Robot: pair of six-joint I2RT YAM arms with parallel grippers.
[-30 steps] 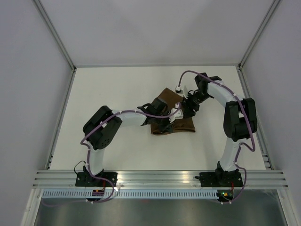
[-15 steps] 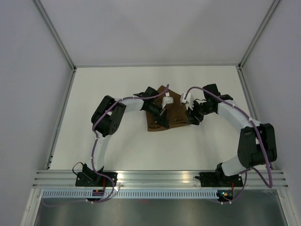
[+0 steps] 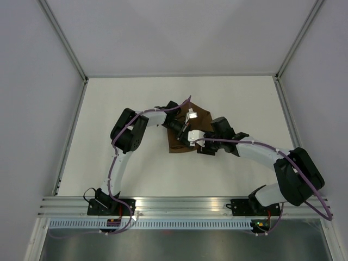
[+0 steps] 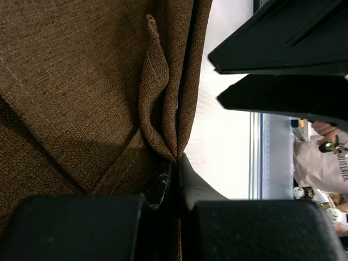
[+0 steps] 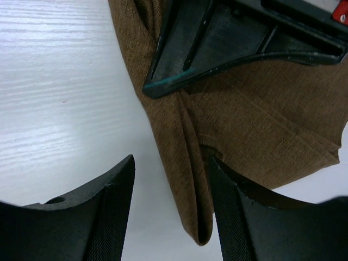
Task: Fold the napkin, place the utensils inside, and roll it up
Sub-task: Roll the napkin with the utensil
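Observation:
The dark-brown napkin [image 3: 202, 116] lies folded and bunched at the middle of the table. My left gripper [image 3: 182, 132] is shut on it. In the left wrist view its jaws [image 4: 176, 163] pinch a pleat of the napkin [image 4: 70, 81]. My right gripper [image 3: 203, 144] stands open at the napkin's near edge. In the right wrist view the gripper [image 5: 171, 209] straddles the doubled edge of the napkin [image 5: 261, 125], one finger [image 5: 234, 212] against the cloth and the other over bare table. The utensils are hidden.
The white table [image 3: 125, 98] is fenced by grey walls and a metal rail [image 3: 185, 205] along the near edge. Both forearms cross close together over the cloth, and the left gripper's finger [image 5: 217, 43] sits just beyond my right jaws.
My right arm has swung from the napkin's right side round to its near edge, and its jaws have widened. The left gripper keeps its hold and has drawn the cloth slightly back.

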